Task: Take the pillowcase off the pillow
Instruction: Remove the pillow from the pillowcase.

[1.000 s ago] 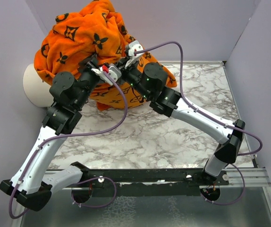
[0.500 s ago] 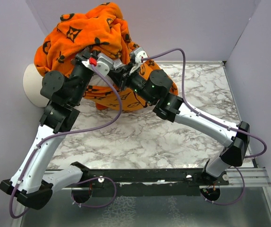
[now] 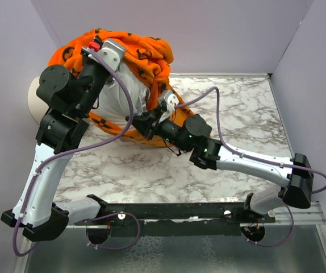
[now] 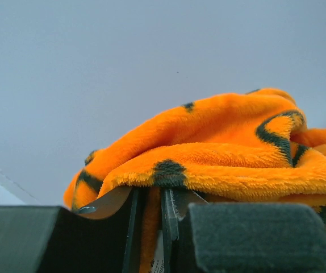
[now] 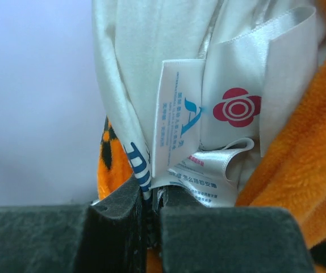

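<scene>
Two grippers, two jobs. From the top view, my left gripper (image 3: pixel 107 50) is high at the back left, pinching the orange pillowcase (image 3: pixel 149 54). A second ago it was lower, and the whole bundle looked orange. Now it has gone up and back, and the white pillow (image 3: pixel 123 96) shows in the gap. My right gripper (image 3: pixel 142 120) has moved down a little, still well above the marble table (image 3: pixel 237 108), and holds the pillow's near end. So the cover is sliding off, which is what I want. The far end of the pillow still looks tucked inside.

The pillow leans. Its long side runs from the low end by my right gripper up to the back left. The mouth of the pillowcase faces down and toward me. A cream cylinder (image 3: pixel 33 94) peeks out behind my left arm.

From my left wrist, my fingers (image 4: pixel 248 239) are squeezed nearly together with a fold of fluffy orange pillowcase (image 4: pixel 225 165) caught between them. The fold lies sideways across the view.

From my right wrist, my fingers (image 5: pixel 237 239) are shut tight on the pillow's white tags (image 5: pixel 177 128) and the edge of the pillow (image 5: pixel 146 45). The tags stand up from my fingers. Orange pillowcase (image 5: pixel 302 170) hangs just beside them on the right.
</scene>
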`<state>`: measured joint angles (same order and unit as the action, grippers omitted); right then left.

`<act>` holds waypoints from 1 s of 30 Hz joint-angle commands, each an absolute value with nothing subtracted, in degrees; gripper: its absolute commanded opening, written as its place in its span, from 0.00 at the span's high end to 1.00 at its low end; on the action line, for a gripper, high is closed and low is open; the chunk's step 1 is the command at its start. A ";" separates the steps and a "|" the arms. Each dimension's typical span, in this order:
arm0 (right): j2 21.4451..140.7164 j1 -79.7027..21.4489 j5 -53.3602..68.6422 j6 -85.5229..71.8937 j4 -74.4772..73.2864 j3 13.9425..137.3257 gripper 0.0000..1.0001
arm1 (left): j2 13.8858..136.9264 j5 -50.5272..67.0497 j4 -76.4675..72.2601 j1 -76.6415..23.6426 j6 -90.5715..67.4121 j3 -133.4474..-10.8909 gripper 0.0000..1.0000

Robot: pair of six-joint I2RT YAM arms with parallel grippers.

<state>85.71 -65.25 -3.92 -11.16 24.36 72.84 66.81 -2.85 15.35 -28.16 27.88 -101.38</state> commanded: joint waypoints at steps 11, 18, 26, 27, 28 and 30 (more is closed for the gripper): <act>65.54 -68.03 -4.54 -18.92 11.68 39.26 0.99 | 73.14 -4.28 17.48 -28.30 25.06 -113.13 0.82; 61.43 -68.05 -11.43 -20.24 7.01 48.84 0.99 | 77.91 0.44 35.63 -28.30 19.73 -113.33 0.87; 60.11 -68.03 -12.42 -11.02 -4.20 69.45 0.22 | 79.89 -1.09 40.42 -28.30 15.77 -114.94 0.96; 59.60 -68.03 -10.93 -9.77 -5.73 71.82 0.14 | 80.85 -1.65 41.68 -28.30 15.26 -116.13 0.97; 59.31 -68.04 -9.64 -8.54 -7.25 74.36 0.08 | 81.80 -2.01 43.00 -28.30 14.42 -117.65 0.97; 59.78 -68.08 -6.96 -5.51 -10.89 78.98 0.01 | 84.57 -2.12 45.83 -28.30 12.25 -120.54 0.98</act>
